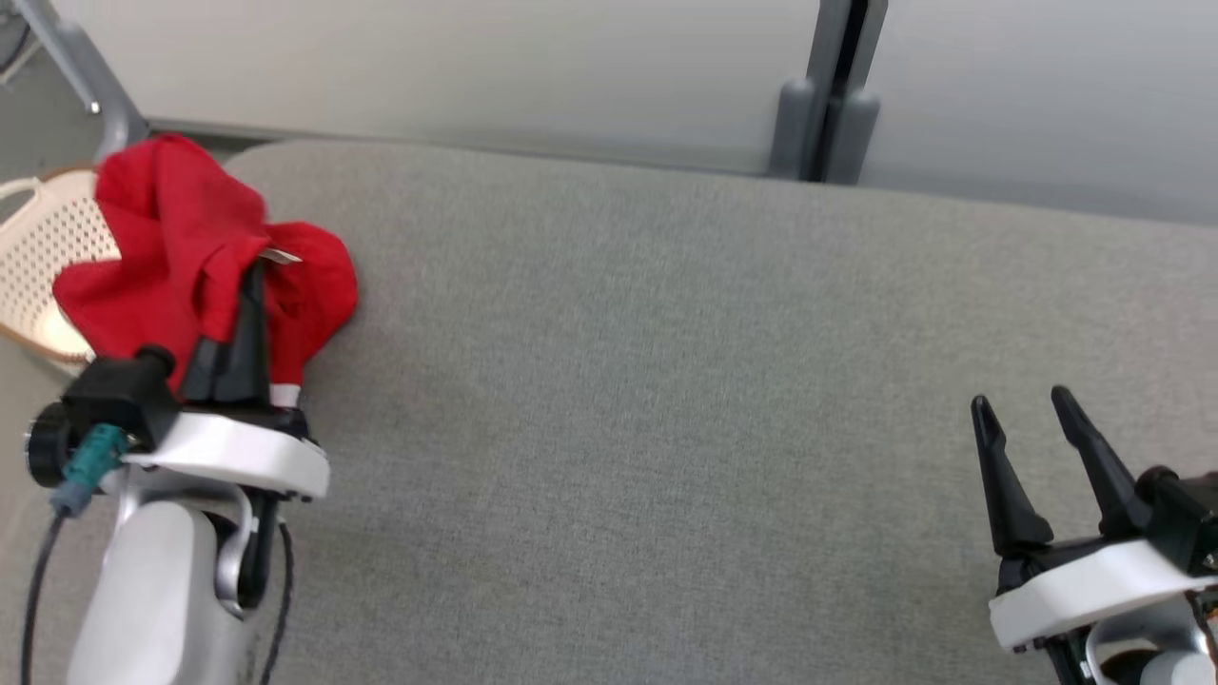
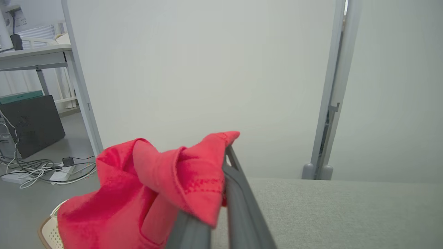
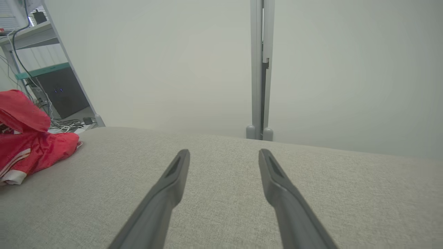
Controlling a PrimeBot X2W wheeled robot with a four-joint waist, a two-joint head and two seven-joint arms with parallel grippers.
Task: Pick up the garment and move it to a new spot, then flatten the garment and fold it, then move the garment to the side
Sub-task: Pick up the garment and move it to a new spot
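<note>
Item 1. Cream perforated plastic basket (image 1: 38, 252), rounded with a tan rim, at the far left edge, partly covered by item 2.

Item 2. Red soft-cloth garment (image 1: 162, 238), crumpled into a rumpled heap, with a small white label and a white trim band. It lies bunched at the left end of item 4 and spills over the basket.

Item 3. Left gripper (image 1: 251, 281), with two long dark tapered fingers pressed together on a fold of the garment. In the left wrist view the cloth drapes over one finger. The pale forearm rises from the lower left, with a white wrist collar, a black camera mount and a teal plug with a cable.

Item 4. Grey woven upholstered surface (image 1: 666, 400), broad and flat with a rounded far corner.

Item 5. Grey metal partition post (image 1: 828, 105), upright between pale wall panels behind the surface.

Item 6. Right gripper (image 1: 1020, 400), with matching dark fingers spread wide and nothing between them. It hovers over bare fabric at the lower right, well apart from the garment, fingers pointing away from the robot.
</note>
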